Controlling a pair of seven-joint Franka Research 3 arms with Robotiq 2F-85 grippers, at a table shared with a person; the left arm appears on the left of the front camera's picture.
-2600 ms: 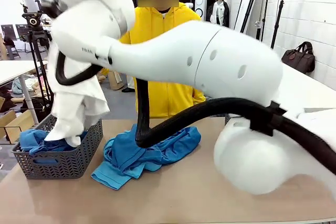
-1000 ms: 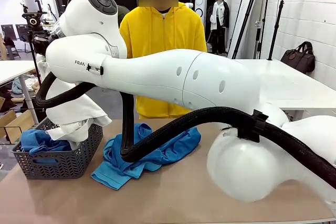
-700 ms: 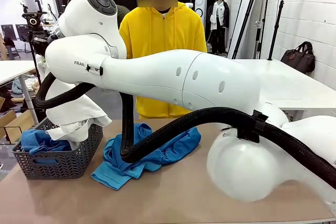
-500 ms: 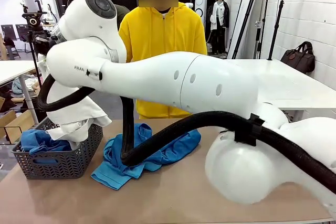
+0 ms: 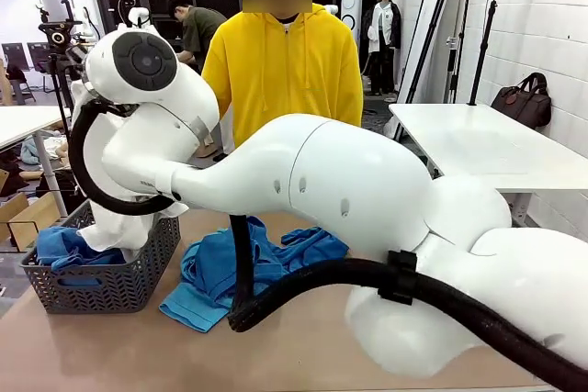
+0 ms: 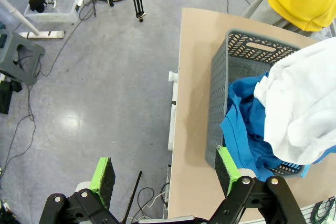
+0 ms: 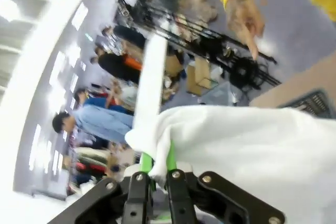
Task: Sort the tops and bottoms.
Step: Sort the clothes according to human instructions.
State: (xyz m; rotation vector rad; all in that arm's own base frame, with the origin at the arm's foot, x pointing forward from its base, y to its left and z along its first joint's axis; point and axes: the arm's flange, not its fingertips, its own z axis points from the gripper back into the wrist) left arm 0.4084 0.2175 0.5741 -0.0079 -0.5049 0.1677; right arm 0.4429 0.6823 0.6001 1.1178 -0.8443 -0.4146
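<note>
Right arm has rolled and dropped closer; it now hides the desk (image 5: 110, 346) middle and part of the blue pile (image 5: 211, 273), unsorted. Left hand (image 6: 164, 161) released, empty, off the desk's edge. Right hand (image 7: 156, 161) clenched on white garment (image 7: 252, 145), draped into basket (image 6: 220, 93). Release looks next. Garment type unclear.

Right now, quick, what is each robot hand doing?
Left gripper: open, holding nothing.
Right gripper: closed, holding the white garment.
</note>
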